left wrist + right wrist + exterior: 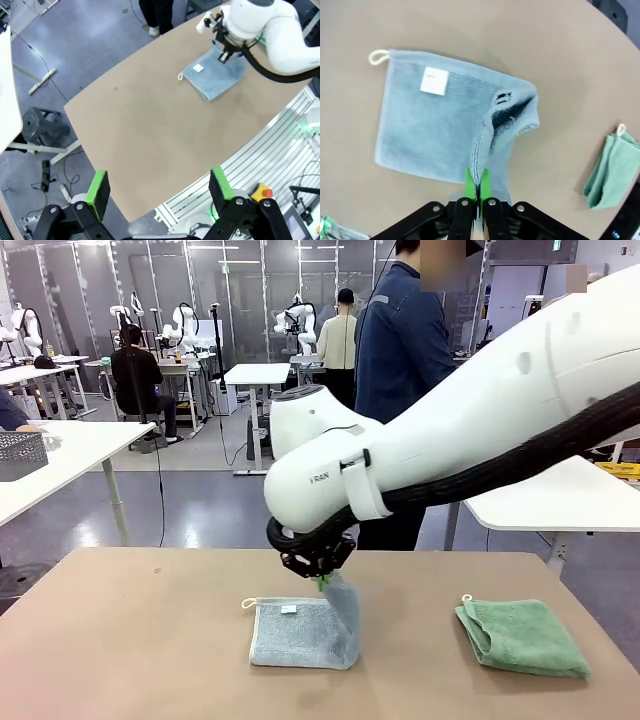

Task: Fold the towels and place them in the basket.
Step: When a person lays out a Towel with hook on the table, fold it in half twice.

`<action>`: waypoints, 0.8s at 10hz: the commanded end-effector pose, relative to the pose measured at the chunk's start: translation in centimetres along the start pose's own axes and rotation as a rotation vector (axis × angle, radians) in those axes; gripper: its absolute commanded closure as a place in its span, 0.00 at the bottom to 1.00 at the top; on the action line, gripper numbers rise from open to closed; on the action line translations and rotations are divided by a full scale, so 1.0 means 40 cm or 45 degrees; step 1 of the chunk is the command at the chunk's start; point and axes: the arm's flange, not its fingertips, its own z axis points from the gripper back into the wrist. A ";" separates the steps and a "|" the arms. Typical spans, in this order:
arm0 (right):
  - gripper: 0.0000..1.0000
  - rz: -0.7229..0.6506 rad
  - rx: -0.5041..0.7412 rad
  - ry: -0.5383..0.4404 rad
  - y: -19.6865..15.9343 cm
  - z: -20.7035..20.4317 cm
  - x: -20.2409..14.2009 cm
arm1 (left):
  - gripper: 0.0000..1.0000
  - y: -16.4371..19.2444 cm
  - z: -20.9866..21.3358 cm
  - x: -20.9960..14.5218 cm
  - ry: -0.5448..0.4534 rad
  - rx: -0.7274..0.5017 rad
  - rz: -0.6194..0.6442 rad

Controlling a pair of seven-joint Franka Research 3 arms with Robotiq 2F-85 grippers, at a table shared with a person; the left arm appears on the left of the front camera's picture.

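1. Risk: blue towel (pixel 300 632) may slip or bunch mid-fold; only a thin edge is pinched, the rest lies flat on the table (pixel 130 630).
2. Green towel (pixel 525 636) sits folded, well apart.
3. Right gripper (pixel 477 186) clenched on the lifted edge, arm low, reaching over mid-table.
4. Left gripper (pixel 159 192) released, high above the table edge.

1. The pale blue-grey terry towel with a white label (pixel 300 632) lies mid-table on the flat brown tabletop (pixel 130 640).
2. The folded mint green terry towel (pixel 523 637) lies to its right, well apart.
3. A dark grey wire-mesh basket (pixel 20 454) sits on the far-left white table (pixel 85 450).
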 end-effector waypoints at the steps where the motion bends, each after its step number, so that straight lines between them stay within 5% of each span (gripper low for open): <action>1: 1.00 -0.083 0.071 0.054 0.054 -0.018 0.046 | 0.00 0.001 0.000 0.000 0.002 0.004 0.003; 8: 1.00 -0.052 0.209 0.141 0.152 -0.103 0.104 | 0.00 0.001 0.000 0.000 0.002 0.004 0.003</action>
